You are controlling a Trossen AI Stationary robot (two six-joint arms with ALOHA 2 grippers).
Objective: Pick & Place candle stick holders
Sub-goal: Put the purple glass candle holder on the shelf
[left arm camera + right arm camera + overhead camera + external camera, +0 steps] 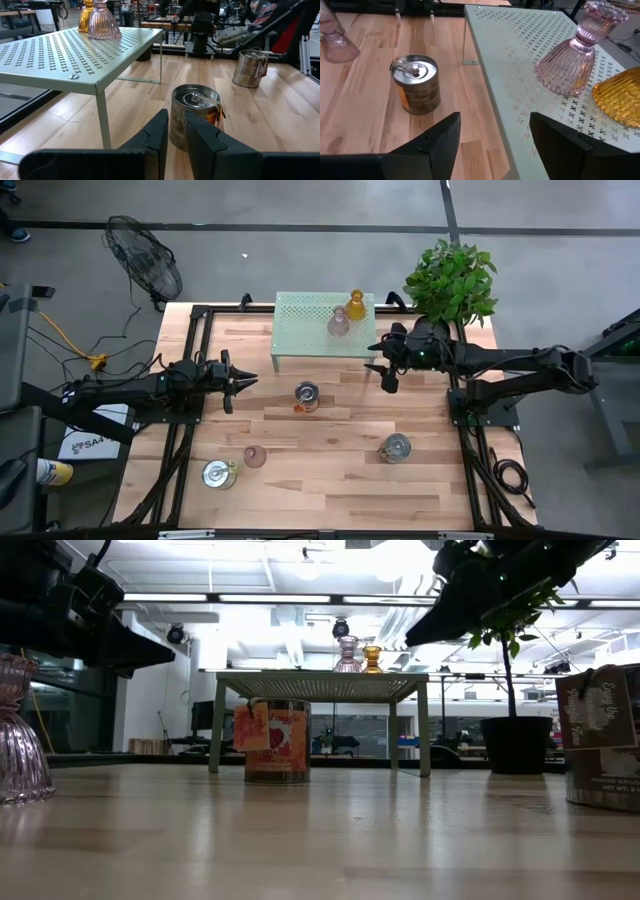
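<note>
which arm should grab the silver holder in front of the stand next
Left, probably. The left gripper, fingers nearly shut, points at the silver holder with bare table between. The right gripper, open, sits by the stand instead.

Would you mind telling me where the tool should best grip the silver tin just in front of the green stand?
Probably across the round side wall of the silver tin, descending from above. It stands upright and alone, clear of the stand; its lid carries a thin pull tab and a string with an orange tag.
</note>
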